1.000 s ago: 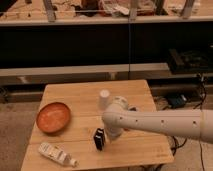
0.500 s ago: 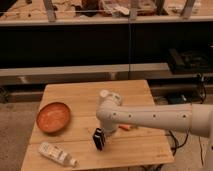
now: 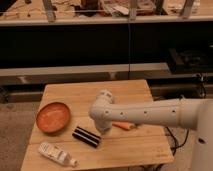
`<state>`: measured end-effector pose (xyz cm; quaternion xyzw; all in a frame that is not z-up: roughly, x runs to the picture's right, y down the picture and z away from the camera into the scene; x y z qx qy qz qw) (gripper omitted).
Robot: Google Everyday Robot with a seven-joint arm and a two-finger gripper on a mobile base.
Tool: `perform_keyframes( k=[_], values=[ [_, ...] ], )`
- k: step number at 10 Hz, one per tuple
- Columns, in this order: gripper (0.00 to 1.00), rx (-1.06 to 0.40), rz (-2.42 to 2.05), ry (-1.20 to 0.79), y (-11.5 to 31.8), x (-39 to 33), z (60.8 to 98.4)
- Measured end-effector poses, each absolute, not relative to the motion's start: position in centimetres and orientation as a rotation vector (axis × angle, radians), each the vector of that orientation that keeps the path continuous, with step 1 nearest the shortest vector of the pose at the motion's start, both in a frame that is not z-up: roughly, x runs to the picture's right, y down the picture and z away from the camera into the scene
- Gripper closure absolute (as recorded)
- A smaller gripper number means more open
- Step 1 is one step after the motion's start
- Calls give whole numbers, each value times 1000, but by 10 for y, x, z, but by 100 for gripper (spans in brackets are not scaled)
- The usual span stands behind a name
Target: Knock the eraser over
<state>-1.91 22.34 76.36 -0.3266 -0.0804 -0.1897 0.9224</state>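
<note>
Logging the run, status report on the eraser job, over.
Gripper low over table, just right of eraser. Eraser lying flat, already down. Nothing in the way.

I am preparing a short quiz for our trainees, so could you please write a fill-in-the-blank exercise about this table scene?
1. The small black rectangular eraser with a lighter stripe now lies ____ on the wooden table.
2. The round orange bowl sits to the ____ of the eraser in the camera view.
3. The white labelled bottle lies near the table's ____ edge.
4. The gripper on the white arm is just ____ of the eraser.

Missing words: flat; left; front; right
</note>
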Motion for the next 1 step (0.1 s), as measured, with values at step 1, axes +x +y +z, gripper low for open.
perform_keyframes(
  k=[1],
  values=[
    [100,-668,-390,-175,223,-24,765]
  ],
)
